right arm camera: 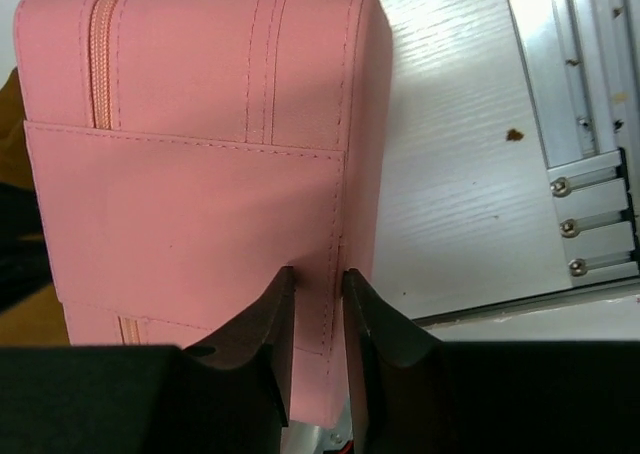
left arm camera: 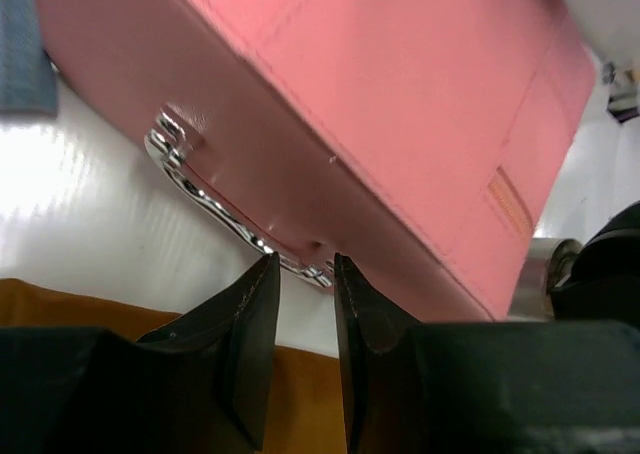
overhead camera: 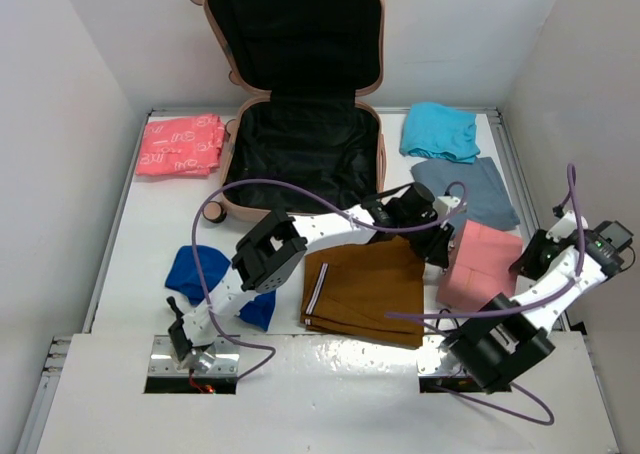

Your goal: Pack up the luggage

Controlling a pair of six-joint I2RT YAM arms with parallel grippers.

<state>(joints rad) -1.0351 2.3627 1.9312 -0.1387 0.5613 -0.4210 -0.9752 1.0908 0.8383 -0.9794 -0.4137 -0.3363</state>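
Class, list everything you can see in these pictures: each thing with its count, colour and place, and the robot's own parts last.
suitcase: one, salmon-pink with black lining, open, far centre
coral cloth: one, patterned, left of suitcase
turquoise cloth: one, right of suitcase
grey-blue cloth: one, just nearer than the turquoise one
brown garment: one, folded, near centre
blue cloth: one, near left, partly under the left arm
pouch: one, pink, right of brown garment
table: one, white
left gripper: black, at pouch's metal-trimmed edge, jaws narrow
right gripper: black, at pouch's opposite edge, jaws narrow

Lab test cell: white partition walls (overhead camera: 60, 124), aluminium-railed white table (overhead camera: 160, 224).
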